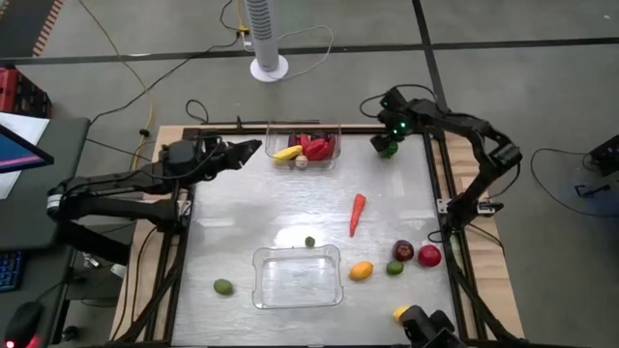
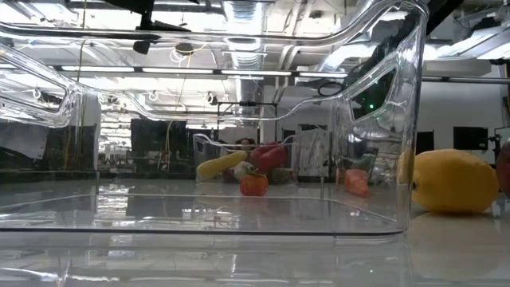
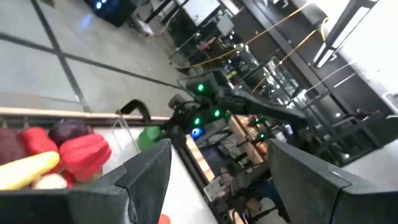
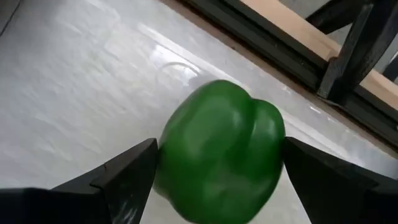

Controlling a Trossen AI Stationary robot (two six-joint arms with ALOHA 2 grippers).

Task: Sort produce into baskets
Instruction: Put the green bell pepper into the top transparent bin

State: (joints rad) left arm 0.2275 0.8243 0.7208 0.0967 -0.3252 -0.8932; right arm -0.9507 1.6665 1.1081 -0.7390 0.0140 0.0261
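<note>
Between the right pincer's [image 4: 217, 171] fingers sits a green pepper [image 4: 219, 152], touching both, seemingly grasped; left pincer [image 1: 253, 148] waits released. Next probably lift it to the far basket [image 1: 334, 159].

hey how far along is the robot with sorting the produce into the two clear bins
Partly done. The far clear plastic bin already holds a yellow piece and red pieces; the near clear bin looks empty. In hand: the right gripper has its fingers around a green toy bell pepper by the table's far right corner. The open left gripper waits beside the far bin. Left: the orange carrot and the small fruits on the table.
</note>
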